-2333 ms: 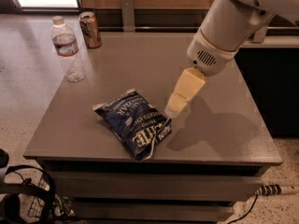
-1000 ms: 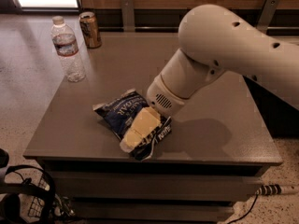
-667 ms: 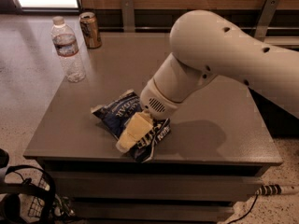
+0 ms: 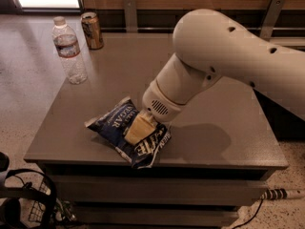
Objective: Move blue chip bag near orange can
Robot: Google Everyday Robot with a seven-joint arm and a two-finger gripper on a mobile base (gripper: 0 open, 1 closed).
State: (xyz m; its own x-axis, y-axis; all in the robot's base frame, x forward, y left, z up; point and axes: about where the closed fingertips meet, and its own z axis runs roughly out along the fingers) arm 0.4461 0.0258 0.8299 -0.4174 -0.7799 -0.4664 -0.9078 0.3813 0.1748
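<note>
The blue chip bag [image 4: 110,126] lies crinkled on the grey table [image 4: 224,128], near its front edge and left of centre. My gripper [image 4: 138,129], cream-coloured at the end of the large white arm [image 4: 224,56], is down on the middle of the bag and touches it. The orange can [image 4: 91,30] stands upright at the table's far left corner, well away from the bag and the gripper.
A clear plastic water bottle [image 4: 69,50] stands on the table's left edge, between the can and the bag. A wood-panelled wall with metal brackets runs behind the table. A black wire basket [image 4: 28,204] and cables lie on the floor at the front left.
The arm swung down from above the table's right side onto the bag. The bag has shifted slightly left and toward the front edge with the gripper on it.
</note>
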